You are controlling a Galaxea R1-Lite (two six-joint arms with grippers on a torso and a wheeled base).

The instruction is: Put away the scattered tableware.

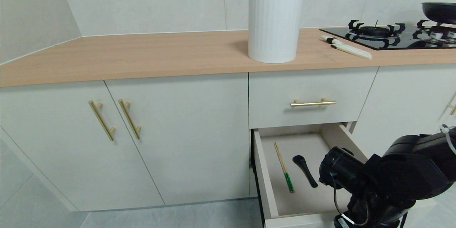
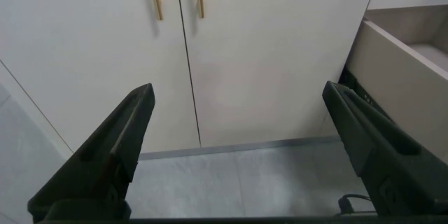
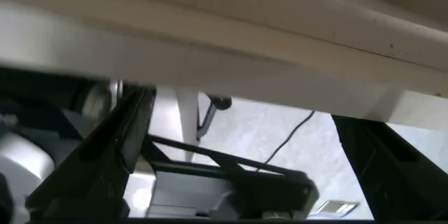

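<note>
Chopsticks, wooden with green ends (image 1: 284, 168), lie in pulled-out beige drawer (image 1: 263, 174) near left wall, black spoon (image 1: 305, 171) just beside. Right gripper (image 3: 241, 122) at middle of drawer's front, fingers spread apart. Left gripper (image 2: 238, 94) likewise spread, facing white cabinet doors (image 2: 266, 63). White knife (image 1: 351, 50) at right end of wooden countertop (image 1: 142, 57), beside black hob (image 1: 388, 37).

The right arm (image 1: 402, 174) sits low on the robot's right side, its black forearm angled forward and folding downward at its far end. The right gripper (image 3: 241, 112) has its two dark fingers (image 3: 112, 161) spread wide with nothing between them. The left gripper (image 2: 238, 94) is also spread wide and empty, held low and pointing forward.
</note>
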